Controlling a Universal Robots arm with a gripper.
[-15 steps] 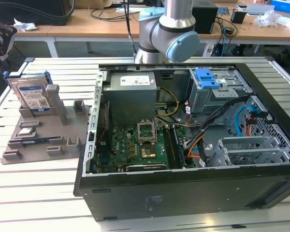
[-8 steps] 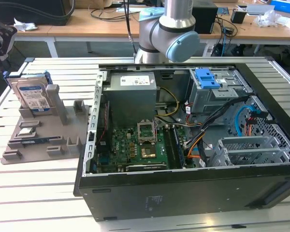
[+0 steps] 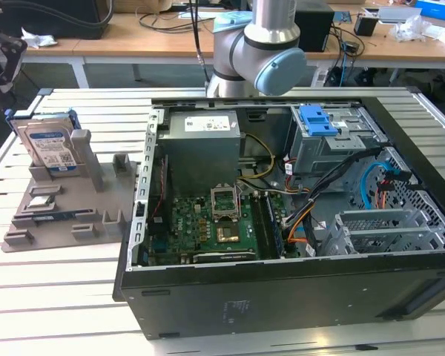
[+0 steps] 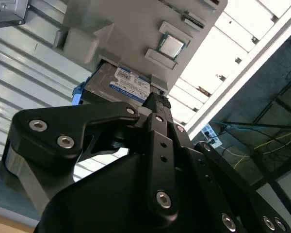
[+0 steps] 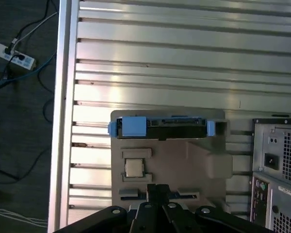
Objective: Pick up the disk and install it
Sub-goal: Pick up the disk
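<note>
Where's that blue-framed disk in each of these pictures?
Exterior view: the disk stands upright in the grey holder, at the exterior view's left.
Second wrist view: the disk shows its label, in the grey holder.
First wrist view: the disk is edge-on in the grey holder.
Shared landmark: the grey holder.

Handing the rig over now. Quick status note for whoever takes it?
Gripper: shut on nothing, hanging over the grey plastic fixture tray, clear of the disk.
Disk: the flat silver hard drive in its blue caddy stands upright in a slot of that tray, to the exterior view's left of the open black computer case.
Done: nothing shows as done; the drive is not yet picked.
Left: pick-up and install.
</note>
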